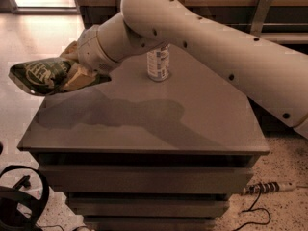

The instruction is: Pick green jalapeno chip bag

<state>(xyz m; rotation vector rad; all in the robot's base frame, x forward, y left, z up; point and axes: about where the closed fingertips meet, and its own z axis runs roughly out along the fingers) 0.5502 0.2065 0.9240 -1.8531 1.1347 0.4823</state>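
Observation:
The green jalapeno chip bag (41, 74) is dark green with pale lettering. It hangs in the air past the left edge of the grey table (144, 124), clear of the top. My gripper (77, 76) is shut on the bag's right end, at the end of the big white arm (202, 37) that reaches in from the right. The bag lies roughly level, its free end pointing left.
A clear plastic bottle with a printed label (158, 64) stands on the table's far middle, just under the arm. A wooden shelf unit (269, 13) runs along the back. Black cables (19, 201) lie on the floor at lower left and a cord (269, 189) at lower right.

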